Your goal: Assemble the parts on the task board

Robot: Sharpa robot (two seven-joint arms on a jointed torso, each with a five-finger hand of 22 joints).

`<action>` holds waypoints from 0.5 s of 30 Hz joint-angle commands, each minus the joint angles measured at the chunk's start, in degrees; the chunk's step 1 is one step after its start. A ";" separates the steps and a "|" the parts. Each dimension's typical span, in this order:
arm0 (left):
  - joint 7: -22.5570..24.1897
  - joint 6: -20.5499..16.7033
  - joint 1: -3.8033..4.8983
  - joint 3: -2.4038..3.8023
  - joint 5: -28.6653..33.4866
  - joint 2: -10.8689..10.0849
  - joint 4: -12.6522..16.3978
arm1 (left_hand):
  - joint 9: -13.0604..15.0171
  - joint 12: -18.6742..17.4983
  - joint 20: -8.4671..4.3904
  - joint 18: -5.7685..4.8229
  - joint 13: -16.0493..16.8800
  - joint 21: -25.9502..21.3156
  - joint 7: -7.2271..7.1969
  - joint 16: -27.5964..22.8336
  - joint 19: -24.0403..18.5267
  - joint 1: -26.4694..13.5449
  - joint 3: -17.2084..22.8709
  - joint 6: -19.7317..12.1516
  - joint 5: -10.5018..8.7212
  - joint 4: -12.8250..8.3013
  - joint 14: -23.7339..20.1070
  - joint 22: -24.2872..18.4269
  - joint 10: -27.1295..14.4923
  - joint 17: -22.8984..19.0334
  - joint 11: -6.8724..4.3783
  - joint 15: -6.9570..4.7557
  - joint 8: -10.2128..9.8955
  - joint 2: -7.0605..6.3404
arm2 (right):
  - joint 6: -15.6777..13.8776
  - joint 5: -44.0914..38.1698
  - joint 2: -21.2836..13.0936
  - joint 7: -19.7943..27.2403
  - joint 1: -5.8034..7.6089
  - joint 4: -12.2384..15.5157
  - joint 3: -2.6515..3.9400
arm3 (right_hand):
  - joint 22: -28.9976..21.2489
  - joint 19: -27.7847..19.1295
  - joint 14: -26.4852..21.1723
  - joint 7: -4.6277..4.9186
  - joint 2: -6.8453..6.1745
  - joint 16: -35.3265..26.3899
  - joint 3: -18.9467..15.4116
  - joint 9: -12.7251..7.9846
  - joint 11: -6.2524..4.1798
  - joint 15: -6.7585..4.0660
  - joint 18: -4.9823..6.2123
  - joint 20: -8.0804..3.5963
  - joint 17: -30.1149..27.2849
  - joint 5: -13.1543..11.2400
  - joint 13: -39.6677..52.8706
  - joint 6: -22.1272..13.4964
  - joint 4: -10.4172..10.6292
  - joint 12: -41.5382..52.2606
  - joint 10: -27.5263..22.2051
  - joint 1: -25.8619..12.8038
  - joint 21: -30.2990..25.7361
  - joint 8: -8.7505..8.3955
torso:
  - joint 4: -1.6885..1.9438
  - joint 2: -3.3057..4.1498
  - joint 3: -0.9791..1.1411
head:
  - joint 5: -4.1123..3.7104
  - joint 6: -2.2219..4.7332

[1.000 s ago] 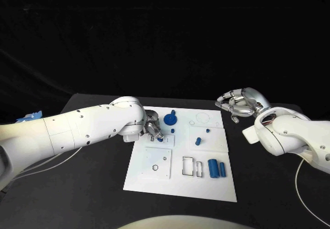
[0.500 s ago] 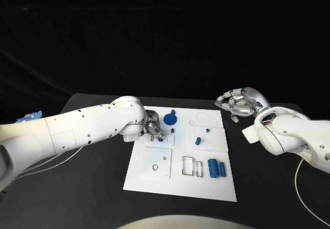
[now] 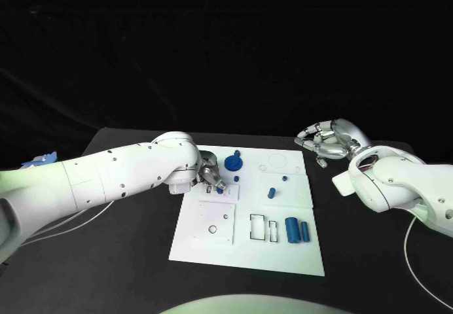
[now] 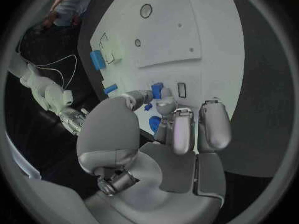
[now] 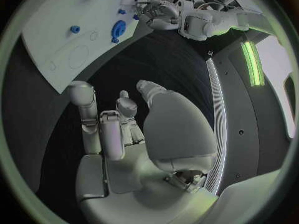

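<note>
The white task board (image 3: 247,252) lies mid-table. My left hand (image 3: 209,178) hovers low over its upper left part and pinches a small blue part (image 4: 158,90) between thumb and fingertips, next to a small rectangular slot (image 4: 182,89). Other blue parts lie on the board: a round knob piece (image 3: 233,161), a short peg (image 3: 271,193), a thick cylinder (image 3: 294,230) and a slim one (image 3: 305,229). My right hand (image 3: 326,145) is raised beyond the board's far right corner, fingers loosely apart, holding nothing; the same hand (image 5: 115,129) also appears in its own wrist view.
Rectangular cut-outs (image 3: 263,227) and a square plate with a hole (image 3: 217,222) occupy the board's near half. Bare black table (image 3: 123,255) surrounds the board. A cable (image 3: 416,261) runs along the right side.
</note>
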 commanded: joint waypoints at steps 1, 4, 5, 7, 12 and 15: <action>-0.23 2.02 -0.28 -0.17 0.17 0.14 0.05 | -0.11 0.40 -0.14 -0.40 0.19 0.27 0.11 0.35 0.39 -1.02 -2.11 0.65 -0.25 1.51 4.11 0.17 0.33 7.48 -0.04 -0.46 -0.32 -0.21 | -0.22 -0.20 -0.03 0.72 -0.05 0.00 0.02 | -0.08 0.04 3.29 -0.12 -0.02 -0.22 -0.18 0.00 0.19 -0.30 1.13 -0.23 4.54 -0.52 -0.13 -0.48 0.57 -0.24 -0.38 -0.60 -0.29 0.30 | 0.02 -0.01 -0.01 | -0.02 -0.01; -0.36 1.86 -0.28 -0.17 0.16 0.06 0.03 | -0.14 0.43 -0.18 -0.39 0.23 0.23 0.12 0.38 0.40 -1.40 -3.94 0.88 -0.32 2.64 4.12 0.16 0.29 7.50 -0.03 -0.46 -0.48 -0.58 | -0.22 -0.20 -0.08 0.56 -0.06 0.00 0.02 | -0.18 0.09 3.27 -0.18 0.34 -0.30 -1.06 -0.03 0.18 -0.30 1.15 -0.23 4.47 -1.16 -0.25 -0.73 2.04 -0.13 -0.37 -1.52 -0.60 0.71 | 0.01 0.00 0.00 | -0.02 -0.04; -0.37 1.83 -0.28 -0.17 0.16 0.04 0.03 | -0.14 0.45 -0.19 -0.40 0.26 0.25 0.13 0.40 0.42 -1.44 -4.26 0.91 -0.34 2.85 4.12 0.22 0.30 7.54 -0.02 -0.46 -0.50 -0.63 | -0.21 -0.19 -0.08 0.53 -0.06 -0.01 0.02 | -0.22 0.09 3.25 -0.19 0.37 -0.34 -1.21 -0.03 0.18 -0.30 1.16 -0.23 4.40 -1.12 -0.34 -0.77 2.21 -0.17 -0.43 -1.64 -0.66 0.76 | 0.00 0.00 0.00 | 0.00 -0.03; -0.42 1.73 -0.28 -0.17 0.16 -0.02 0.05 | -0.12 0.58 -0.19 -0.43 0.44 0.30 0.12 0.48 0.48 -1.63 -5.66 1.05 -0.41 3.72 4.16 0.38 0.36 7.67 -0.03 -0.46 -0.57 -0.76 | -0.20 -0.16 -0.09 0.46 -0.06 -0.02 0.02 | -0.30 0.06 3.27 -0.19 0.37 -0.31 -1.42 -0.04 0.18 -0.30 1.18 -0.23 4.47 -1.09 -0.40 -0.85 2.38 -0.19 -0.47 -1.80 -0.79 0.81 | -0.02 0.00 -0.01 | 0.03 -0.03; -0.46 1.25 -0.30 -0.16 0.15 -0.24 0.17 | -0.09 0.82 -0.22 -0.45 0.77 0.32 0.14 0.56 0.55 -1.91 -8.24 1.29 -0.74 5.08 4.19 0.52 0.49 7.80 -0.01 -0.46 -0.70 -0.73 | -0.22 -0.06 -0.13 0.37 -0.06 -0.04 0.02 | -0.44 0.05 3.24 -0.21 0.69 -0.37 -2.33 -0.08 0.18 -0.30 1.20 -0.23 4.40 -0.93 -0.53 -1.12 2.73 -0.15 -0.54 -2.81 -1.09 1.06 | -0.04 -0.02 -0.06 | -0.08 -0.06; -0.46 0.71 -0.33 -0.14 0.14 -0.46 0.13 | -0.10 0.89 -0.21 -0.47 0.87 0.37 0.16 0.60 0.60 -2.23 -9.04 1.33 -0.91 5.25 4.20 0.65 0.54 7.86 0.01 -0.45 -0.77 -0.60 | -0.22 0.05 -0.10 0.27 -0.06 -0.08 0.02 | -0.47 0.15 3.23 -0.27 1.98 -0.43 -3.75 -0.15 0.15 -0.32 1.21 -0.24 4.36 -2.05 -0.66 -1.41 2.77 -0.03 -0.59 -5.09 -1.36 1.51 | -0.05 -0.02 -0.02 | -0.06 0.04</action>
